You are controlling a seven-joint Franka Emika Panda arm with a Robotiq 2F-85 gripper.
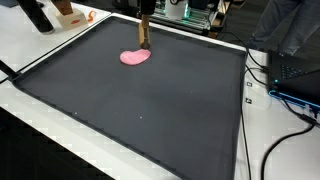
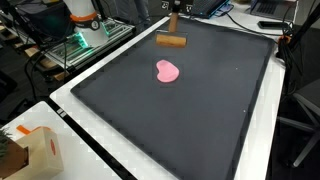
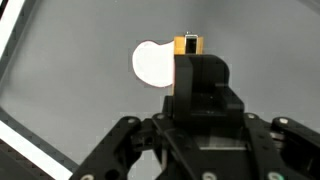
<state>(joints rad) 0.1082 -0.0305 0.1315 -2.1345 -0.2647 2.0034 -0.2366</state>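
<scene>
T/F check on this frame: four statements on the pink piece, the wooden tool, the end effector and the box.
1. The pink piece lies on the dark mat. True.
2. The wooden tool lies flat at mid-mat. False: it is held up in the gripper, above the mat.
3. The end effector is open and empty. False: in the wrist view it looks shut on the wooden tool.
4. The cardboard box sits off the mat, on the white table. True.

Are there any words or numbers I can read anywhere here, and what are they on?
No text here can be read.
The cardboard box has an orange mark, too blurred to read.
No writing shows on the pink blob, the wooden tool or the black mat.
</scene>
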